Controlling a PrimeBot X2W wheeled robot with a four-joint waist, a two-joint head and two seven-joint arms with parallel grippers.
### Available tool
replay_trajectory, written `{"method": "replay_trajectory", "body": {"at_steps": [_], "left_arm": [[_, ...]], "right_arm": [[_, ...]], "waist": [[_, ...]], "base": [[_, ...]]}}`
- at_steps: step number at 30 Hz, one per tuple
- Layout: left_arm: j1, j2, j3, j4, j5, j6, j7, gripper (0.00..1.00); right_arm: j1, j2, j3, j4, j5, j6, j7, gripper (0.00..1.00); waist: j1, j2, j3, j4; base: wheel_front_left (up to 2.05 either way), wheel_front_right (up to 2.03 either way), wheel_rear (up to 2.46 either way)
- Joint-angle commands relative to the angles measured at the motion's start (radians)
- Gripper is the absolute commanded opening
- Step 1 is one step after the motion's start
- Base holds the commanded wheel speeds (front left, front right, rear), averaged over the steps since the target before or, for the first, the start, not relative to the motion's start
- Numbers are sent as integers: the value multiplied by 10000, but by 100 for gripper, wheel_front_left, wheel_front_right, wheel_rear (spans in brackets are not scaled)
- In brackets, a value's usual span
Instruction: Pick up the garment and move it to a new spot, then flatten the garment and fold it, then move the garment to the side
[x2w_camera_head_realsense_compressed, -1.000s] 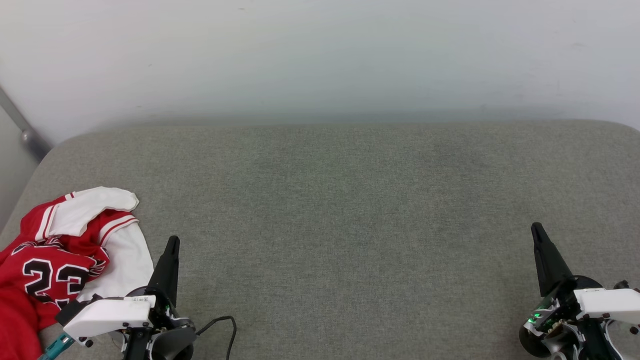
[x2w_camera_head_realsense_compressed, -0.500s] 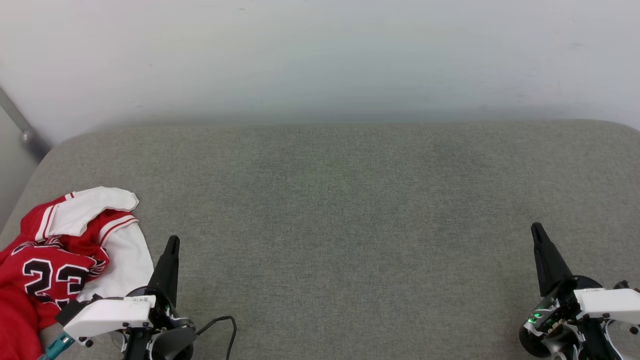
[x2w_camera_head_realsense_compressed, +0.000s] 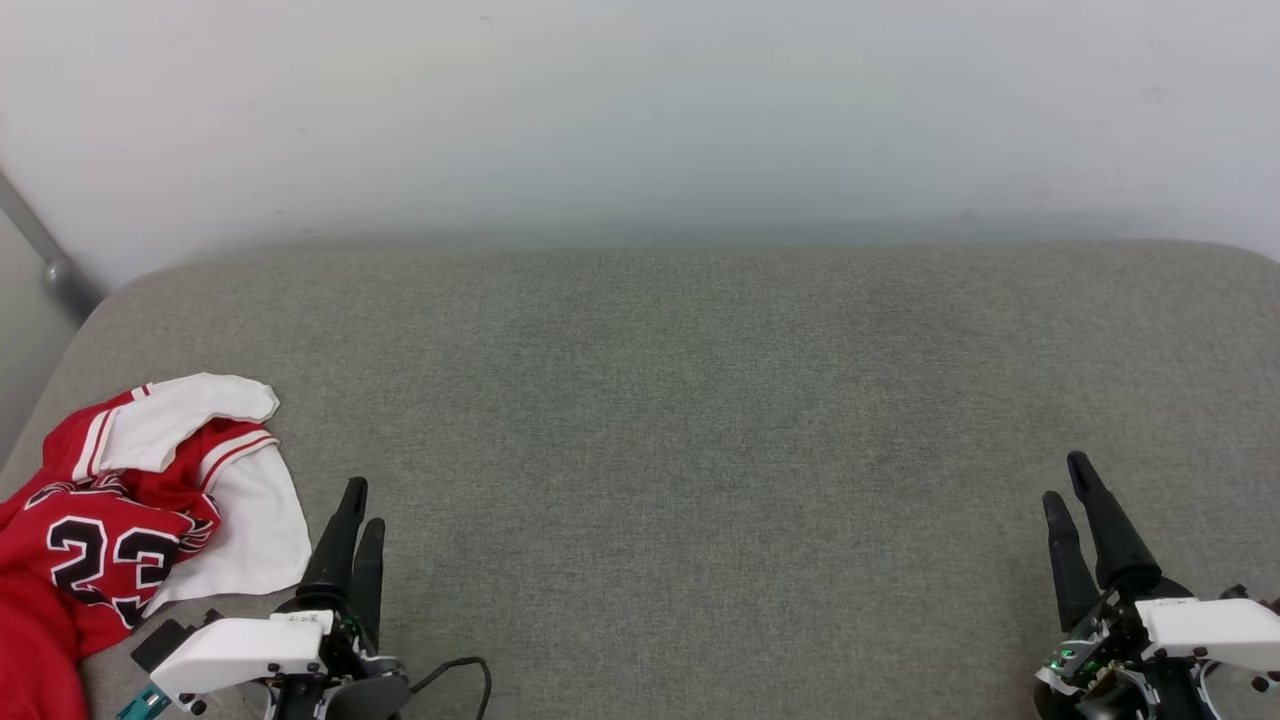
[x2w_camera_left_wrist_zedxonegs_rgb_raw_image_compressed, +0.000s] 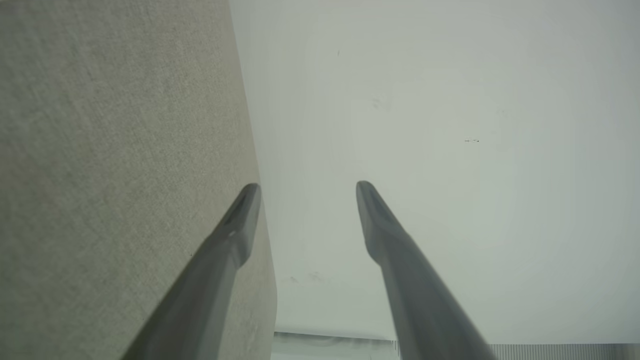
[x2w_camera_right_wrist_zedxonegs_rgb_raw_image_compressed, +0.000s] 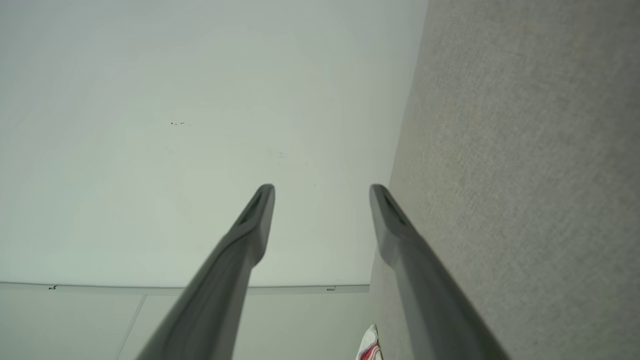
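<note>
The garment (x2w_camera_head_realsense_compressed: 130, 500), a red jersey with white sleeves and a black "23", lies crumpled at the left edge of the grey cushioned surface (x2w_camera_head_realsense_compressed: 680, 420). A small scrap of the garment (x2w_camera_right_wrist_zedxonegs_rgb_raw_image_compressed: 369, 347) shows at the bottom of the right wrist view. My left gripper (x2w_camera_head_realsense_compressed: 360, 505) stands open just right of the garment, apart from it, fingers pointing away from me. In the left wrist view the left gripper (x2w_camera_left_wrist_zedxonegs_rgb_raw_image_compressed: 306, 187) has nothing between its fingers. My right gripper (x2w_camera_head_realsense_compressed: 1065, 480) is open at the lower right, far from the garment; the right gripper (x2w_camera_right_wrist_zedxonegs_rgb_raw_image_compressed: 322, 189) is empty too.
A pale wall (x2w_camera_head_realsense_compressed: 640, 120) rises behind the cushion's far edge. A grey metal bar (x2w_camera_head_realsense_compressed: 45, 255) slants at the far left. A black cable (x2w_camera_head_realsense_compressed: 460, 672) loops beside the left wrist.
Both grippers have opened: each showed as a single shut point before, and now two separate fingers show on each. The garment has not moved.
</note>
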Motion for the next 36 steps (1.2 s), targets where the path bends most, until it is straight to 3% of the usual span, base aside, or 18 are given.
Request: {"method": "replay_trajectory", "body": {"at_steps": [1,12,36], "left_arm": [[-262,28,-117,-208,31,-2,-100,100],[-409,68,-730,-378,865,-3,-637,100],[-297,44,-1228,-1188,6324,-4,-1574,100]], "right_arm": [[-126,-10,55,-258,-88,2,-68,100],[-10,-195,361,-400,-1117,2,-687,100],[197,-33,336,-1247,-6890,2,-1407,100]], "waist": [[0,0,-3,6],[0,0,-44,55],[0,0,-118,148]], "base": [[0,0,0],[0,0,0],[0,0,0]]}}
